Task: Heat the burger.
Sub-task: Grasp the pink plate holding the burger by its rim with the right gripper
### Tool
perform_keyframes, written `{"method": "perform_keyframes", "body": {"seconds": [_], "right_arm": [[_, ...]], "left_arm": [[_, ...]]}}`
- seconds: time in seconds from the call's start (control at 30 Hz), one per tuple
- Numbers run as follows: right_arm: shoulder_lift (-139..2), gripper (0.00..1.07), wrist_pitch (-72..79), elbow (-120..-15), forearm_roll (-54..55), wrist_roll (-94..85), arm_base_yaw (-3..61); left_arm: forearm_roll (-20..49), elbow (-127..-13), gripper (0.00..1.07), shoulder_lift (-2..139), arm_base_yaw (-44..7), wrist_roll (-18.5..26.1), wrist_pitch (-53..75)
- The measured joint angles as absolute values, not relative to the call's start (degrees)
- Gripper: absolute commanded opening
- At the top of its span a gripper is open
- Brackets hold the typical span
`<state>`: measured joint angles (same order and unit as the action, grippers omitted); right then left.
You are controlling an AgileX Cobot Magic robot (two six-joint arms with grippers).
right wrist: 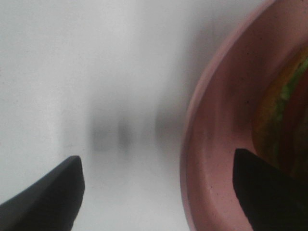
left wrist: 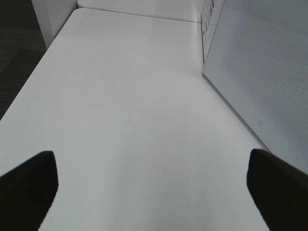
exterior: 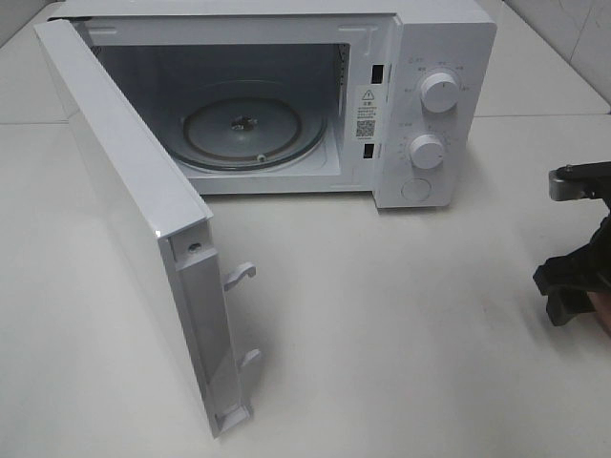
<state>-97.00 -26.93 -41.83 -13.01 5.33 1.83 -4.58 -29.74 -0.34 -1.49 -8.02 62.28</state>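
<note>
exterior: high, facing microwave [exterior: 449,57] | wrists: low, close over table [left wrist: 120,96]

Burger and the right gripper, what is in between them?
The pink plate's rim lies between the right gripper and the burger; the right wrist view shows it.

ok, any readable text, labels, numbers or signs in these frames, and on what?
Nothing can be read as words.
Warning sticker on the microwave frame, right of the cavity: triangle sign and QR code visible, print too small to read.
Markings around the upper knob and lower knob: too small to read.
Tiny mark on the door, left wrist view: too small to read.
Right wrist view: no text.
</note>
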Motion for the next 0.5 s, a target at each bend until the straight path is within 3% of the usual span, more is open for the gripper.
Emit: {"method": "perform_keyframes", "body": {"seconds": [0.37,0.5], "right_arm": [[-101.81,0.78,-22.69,-41.88,-14.15,6.13,1.83],[-102.22,0.72,-22.46,-41.88,-14.09,6.3,1.83]], "left_arm": [[-4.58,-29.74,1.0,-0.34,-1.49,-8.02,62.28],[-4.58,-29.74,1.0,-0.34,-1.49,-8.02,62.28]]}}
